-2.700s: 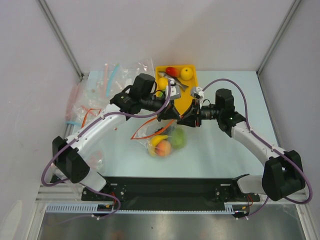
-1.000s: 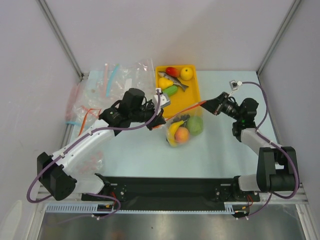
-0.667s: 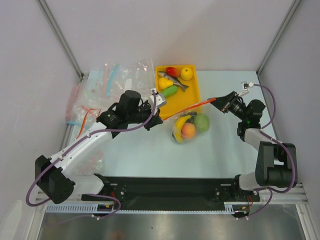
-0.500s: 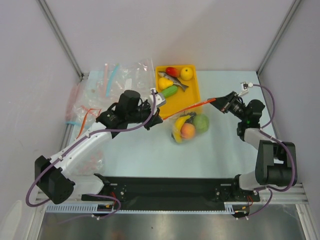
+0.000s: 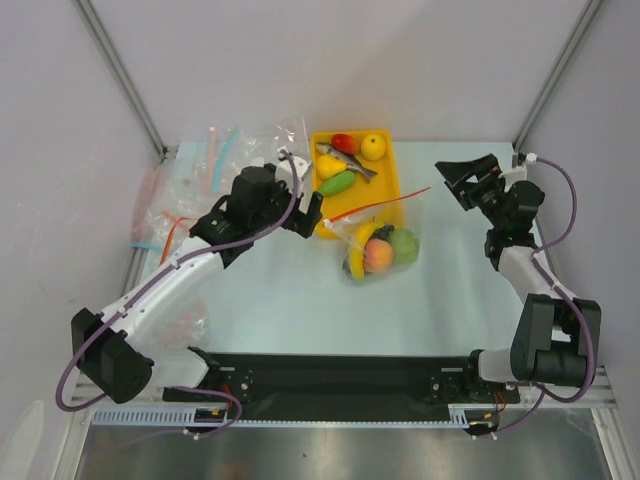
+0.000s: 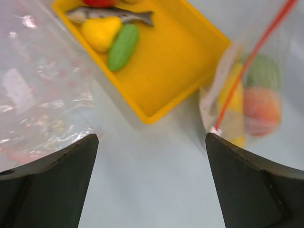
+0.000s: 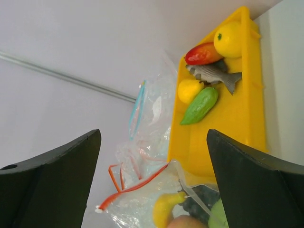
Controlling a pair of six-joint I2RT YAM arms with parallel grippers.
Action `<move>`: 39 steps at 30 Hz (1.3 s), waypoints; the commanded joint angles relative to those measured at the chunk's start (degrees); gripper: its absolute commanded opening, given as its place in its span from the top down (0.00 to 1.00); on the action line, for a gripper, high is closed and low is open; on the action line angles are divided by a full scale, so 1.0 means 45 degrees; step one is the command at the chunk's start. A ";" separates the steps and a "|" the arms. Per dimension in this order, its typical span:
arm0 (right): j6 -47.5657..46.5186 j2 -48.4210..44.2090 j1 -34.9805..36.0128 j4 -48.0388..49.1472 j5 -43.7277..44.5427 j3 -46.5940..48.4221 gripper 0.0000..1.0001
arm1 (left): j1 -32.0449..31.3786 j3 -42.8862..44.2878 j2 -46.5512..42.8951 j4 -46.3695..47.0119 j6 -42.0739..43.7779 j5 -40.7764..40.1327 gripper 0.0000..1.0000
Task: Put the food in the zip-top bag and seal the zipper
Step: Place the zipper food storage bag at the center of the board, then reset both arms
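Observation:
The zip-top bag (image 5: 352, 232) lies on the table just in front of the yellow tray, its red zipper (image 5: 378, 205) running slantwise across its top. Inside it I see the food: a banana (image 5: 358, 245), a peach (image 5: 377, 257) and a round green fruit (image 5: 403, 245); black grapes (image 7: 197, 202) show in the right wrist view. My left gripper (image 5: 308, 212) is open just left of the zipper's left end, holding nothing. My right gripper (image 5: 455, 183) is open a little to the right of the zipper's right end, clear of the bag.
The yellow tray (image 5: 382, 195) behind the bag holds a toy fish (image 5: 345, 160), a lemon, a red piece and a green piece. Several spare clear pouches (image 5: 200, 175) lie heaped at the left, some with blue strips. White walls close in the table at both sides and the back.
Both grippers opened and let go of the zipper's ends. The left one drew back to the left, the right one moved off to the right and back. The bag sagged onto the table.

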 commanded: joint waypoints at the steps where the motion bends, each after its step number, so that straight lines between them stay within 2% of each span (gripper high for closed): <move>1: 0.0667 -0.0541 -0.0390 -0.3169 0.1240 0.1330 0.00 | 0.0322 0.0058 -0.0948 0.1336 -0.1936 -0.3429 0.00; 2: 0.0766 -0.0327 -0.0470 -0.3815 0.0717 0.1739 0.00 | 0.0497 0.0097 -0.1027 0.1162 -0.2598 -0.4092 0.00; 3: 0.0747 -0.0229 -0.0529 -0.5059 0.0461 0.2091 0.00 | 0.0634 0.0175 -0.1106 0.0426 -0.4248 -0.4969 0.00; 6: 0.0299 -0.0130 -0.0568 -0.6977 0.0203 0.3206 0.00 | 0.1630 -0.0018 -0.1632 -0.0090 -0.6249 -0.4024 0.00; 8: 0.0044 -0.0537 -0.0549 -0.7355 0.0320 0.3267 0.00 | 0.1846 -0.0954 -0.2370 0.0318 -0.6956 -0.3612 0.00; 12: -0.0463 -0.1746 -0.0549 -0.8581 0.1199 0.2545 0.00 | 0.1886 -0.3488 -0.3952 0.2405 -0.7467 -0.3298 0.00; 15: -0.0874 -0.2238 -0.0549 -0.9480 0.1376 0.1940 0.00 | 0.1905 -0.4645 -0.5357 0.3363 -0.7818 -0.3493 0.00; 21: -0.1047 -0.3995 -0.0549 -1.0048 0.1453 -0.0051 0.00 | 0.1925 -0.7885 -0.7685 0.4284 -0.8542 -0.3767 0.00; 24: -0.1614 -0.4562 -0.0549 -1.1489 0.1824 -0.0132 0.00 | 0.1925 -0.8573 -0.8721 0.3995 -0.8523 -0.3631 0.00; 29: -0.2475 -0.5519 -0.0549 -1.2180 0.1844 -0.0698 0.00 | 0.1925 -0.9530 -1.0206 0.2666 -0.9420 -0.3397 0.00; 33: -0.2496 -0.5833 -0.0549 -1.2415 0.1962 -0.1108 0.00 | 0.1925 -1.0739 -1.1299 0.3268 -0.9889 -0.2305 0.00; 39: -0.2378 -0.6067 -0.0549 -1.2434 0.1981 -0.1460 0.00 | 0.1925 -1.0919 -1.1342 0.3524 -0.9871 -0.2243 0.00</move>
